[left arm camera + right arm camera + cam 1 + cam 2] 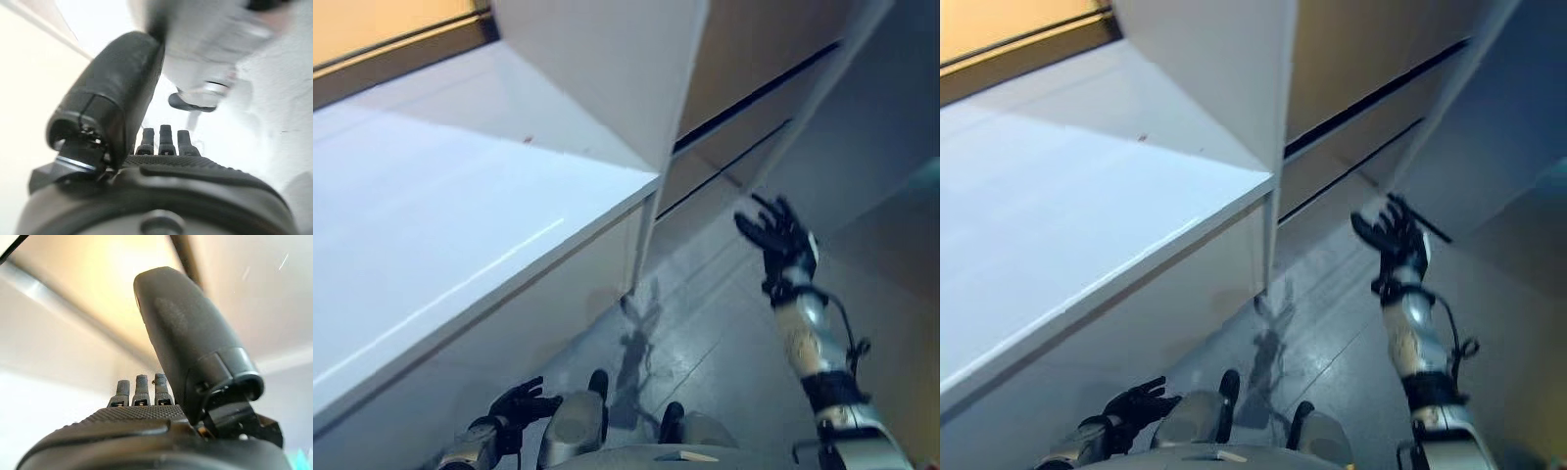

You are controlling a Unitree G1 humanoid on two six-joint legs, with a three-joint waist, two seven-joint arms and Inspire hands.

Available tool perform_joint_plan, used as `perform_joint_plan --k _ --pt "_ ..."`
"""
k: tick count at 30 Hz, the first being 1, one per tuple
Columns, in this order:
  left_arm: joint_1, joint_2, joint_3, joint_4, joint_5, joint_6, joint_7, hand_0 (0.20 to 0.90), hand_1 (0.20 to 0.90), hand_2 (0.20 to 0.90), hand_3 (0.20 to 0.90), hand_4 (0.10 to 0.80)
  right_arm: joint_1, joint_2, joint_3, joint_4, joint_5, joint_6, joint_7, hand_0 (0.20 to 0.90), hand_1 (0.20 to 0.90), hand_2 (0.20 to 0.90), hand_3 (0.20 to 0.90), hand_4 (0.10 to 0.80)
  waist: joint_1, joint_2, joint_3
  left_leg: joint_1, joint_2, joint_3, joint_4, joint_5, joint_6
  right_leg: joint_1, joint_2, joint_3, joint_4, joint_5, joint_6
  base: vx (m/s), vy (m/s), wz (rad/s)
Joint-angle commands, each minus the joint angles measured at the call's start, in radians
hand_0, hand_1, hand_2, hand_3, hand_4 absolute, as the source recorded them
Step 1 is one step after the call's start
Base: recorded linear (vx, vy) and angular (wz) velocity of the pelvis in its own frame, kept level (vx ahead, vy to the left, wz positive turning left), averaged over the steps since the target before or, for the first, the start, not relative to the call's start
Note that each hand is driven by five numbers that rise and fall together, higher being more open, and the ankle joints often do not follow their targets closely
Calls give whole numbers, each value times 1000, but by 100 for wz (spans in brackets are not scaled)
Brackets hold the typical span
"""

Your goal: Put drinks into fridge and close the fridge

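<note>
A big white box-like unit [440, 225] with a flat top runs along my left. A tall white panel [607, 69] stands on edge at its far corner. My right hand [779, 240] is raised in the air to the right of that panel, apart from it, with its fingers spread, open and empty. In the right wrist view its fingers [142, 391] are straight before a beige wall. My left hand [517, 404] hangs low by the front of the white unit, fingers relaxed and empty. In the left wrist view its fingers [165, 142] are straight.
Beige cabinet fronts [754, 59] with dark seams stand behind the white panel. A grey floor [705, 323] lies between the white unit and a grey wall [881, 127] on the right.
</note>
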Motion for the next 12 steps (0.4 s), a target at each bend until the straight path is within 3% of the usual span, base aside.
perform_joint_plan --k 1,6,12 --pt "-10 -53 2 -1 -18 -46 -52 900 900 900 900 800 23 -40 -4 66 -48 27 90 900 900 900 900 800 -42 47 -60 89 -25 66 -66 -95 35 -10 83 12 -42 25 -21 -82 -80 -37" --pt "-23 -52 24 45 -11 -44 -73 900 900 900 900 800 67 -6 -45 371 -108 70 187 900 900 900 900 800 -50 50 -82 114 -16 76 -126 -68 22 14 100 10 -99 50 -16 -49 -46 -18" --pt "-18 -62 49 129 17 -52 -55 900 900 900 900 800 88 8 -124 590 -92 108 154 900 900 900 900 800 -61 65 -98 130 -9 88 -161 -54 13 28 111 7 -137 61 -16 -52 -6 -5"
